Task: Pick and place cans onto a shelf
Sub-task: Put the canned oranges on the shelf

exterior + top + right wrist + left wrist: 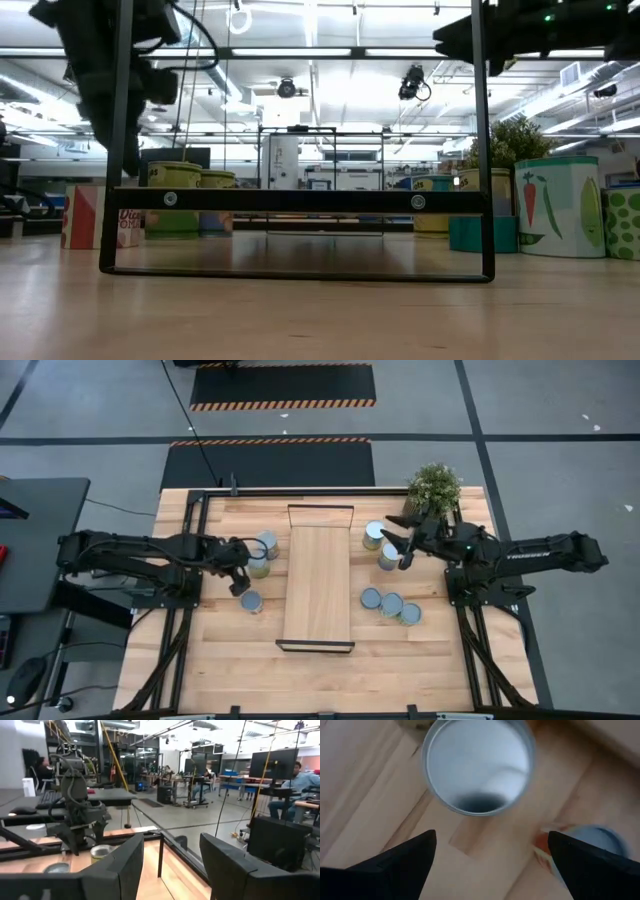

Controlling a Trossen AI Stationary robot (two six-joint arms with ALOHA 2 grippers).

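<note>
Wooden tabletop (220, 660): left hand (240, 575) open above crowded cans (259, 554); descending, it might knock a neighbour. Right hand (392, 544) half open, empty.

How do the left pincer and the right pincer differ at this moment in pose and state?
The left pincer is open and points down over a can on the table's left side; the right pincer is half open and points level across the table, above the cans beside the plant. The left wrist view shows a can top between its fingers; the right shows the room. Neither holds anything, and the shelf carries no cans.
</note>
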